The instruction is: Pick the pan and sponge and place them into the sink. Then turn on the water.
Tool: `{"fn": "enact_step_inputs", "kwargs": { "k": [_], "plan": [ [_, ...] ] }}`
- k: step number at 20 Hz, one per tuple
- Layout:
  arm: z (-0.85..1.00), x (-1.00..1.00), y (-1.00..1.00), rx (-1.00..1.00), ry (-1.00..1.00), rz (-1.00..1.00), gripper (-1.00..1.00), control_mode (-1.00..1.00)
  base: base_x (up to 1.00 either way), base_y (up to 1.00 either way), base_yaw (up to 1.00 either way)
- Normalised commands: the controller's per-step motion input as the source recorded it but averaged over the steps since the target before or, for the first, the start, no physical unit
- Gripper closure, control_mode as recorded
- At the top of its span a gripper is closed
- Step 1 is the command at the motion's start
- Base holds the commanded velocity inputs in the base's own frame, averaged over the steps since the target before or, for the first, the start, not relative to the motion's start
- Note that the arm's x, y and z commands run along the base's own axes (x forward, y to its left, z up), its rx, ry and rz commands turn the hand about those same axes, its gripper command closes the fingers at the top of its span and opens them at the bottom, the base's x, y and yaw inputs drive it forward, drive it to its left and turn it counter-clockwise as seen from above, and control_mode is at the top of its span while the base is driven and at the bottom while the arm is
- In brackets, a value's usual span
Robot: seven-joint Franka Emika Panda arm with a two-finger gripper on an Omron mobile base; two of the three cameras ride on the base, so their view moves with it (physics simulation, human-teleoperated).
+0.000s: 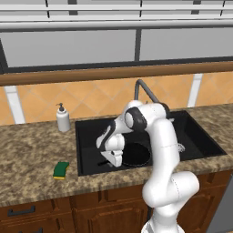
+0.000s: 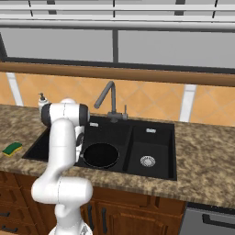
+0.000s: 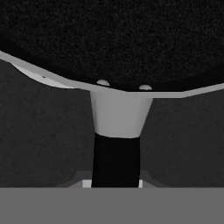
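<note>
Inside sink (image 2: pixel 106 131) left basin, pan (image 2: pixel 100 155)

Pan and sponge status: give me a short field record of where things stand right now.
pan: in the sink's left basin, handle toward the arm
sponge: on the counter, left of the sink
hand: low in the left basin at the pan handle; open or shut cannot be told
faucet: no water visible
</note>
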Motion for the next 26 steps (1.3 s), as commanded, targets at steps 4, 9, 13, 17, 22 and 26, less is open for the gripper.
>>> {"fn": "enact_step_inputs", "kwargs": {
  "k": [4, 9, 13, 17, 22, 26],
  "plan": [
    [-0.15, 0.11, 0.01, 0.00, 0.00, 0.00, 1.00, -1.00, 0.00, 0.00, 0.00],
    [-0.01, 0.00, 0.01, -0.04, 0.00, 0.00, -1.00, -1.00, 0.00, 0.00, 0.00],
    [0.02, 0.00, 0.05, -0.05, 0.00, 0.05, -1.00, -1.00, 0.00, 0.00, 0.00],
    [0.40, 0.00, 0.06, -0.11, 0.00, 0.13, -1.00, -1.00, 0.00, 0.00, 0.00],
    [0.92, -0.13, 0.00, -0.04, -0.12, 0.22, -1.00, -1.00, 0.00, 0.00, 0.00],
    [1.00, -0.18, 0.00, 0.00, -0.15, 0.28, -1.00, -1.00, 0.00, 0.00, 0.00]
  ]
}}
